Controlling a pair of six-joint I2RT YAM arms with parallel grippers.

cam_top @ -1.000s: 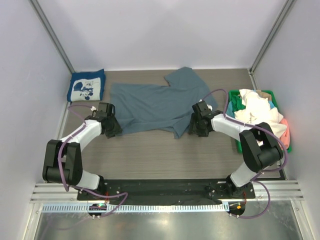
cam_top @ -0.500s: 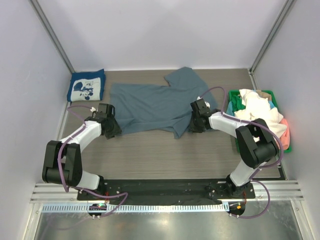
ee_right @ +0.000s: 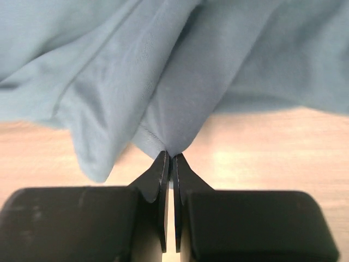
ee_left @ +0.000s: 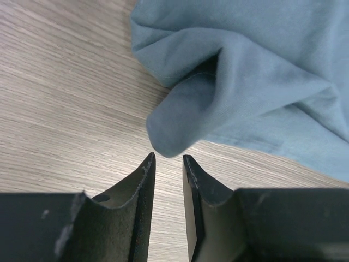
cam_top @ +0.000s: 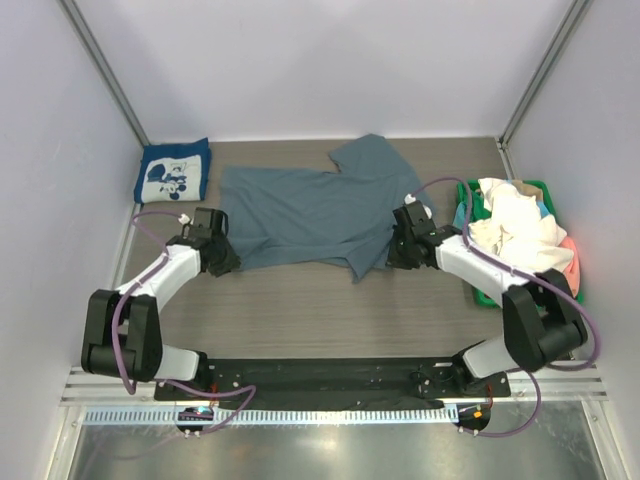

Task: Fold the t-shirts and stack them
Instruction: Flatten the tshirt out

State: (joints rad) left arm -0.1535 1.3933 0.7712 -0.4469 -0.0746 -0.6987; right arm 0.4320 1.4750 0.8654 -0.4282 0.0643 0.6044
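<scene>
Slate-blue t-shirt [cam_top: 310, 215] lies mid-frame on the surface [cam_top: 300, 300]; right end effector [ee_right: 170, 157] pinches its hem, jaws closed; left end effector [ee_left: 168, 159] gapes narrowly, empty, beside a fold.

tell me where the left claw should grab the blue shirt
On the blue shirt, grip the rolled fold at its near-left corner. It puffs up off the table ahead of the open left claw, so I'd come in low from the near side, one finger under the fold.
</scene>
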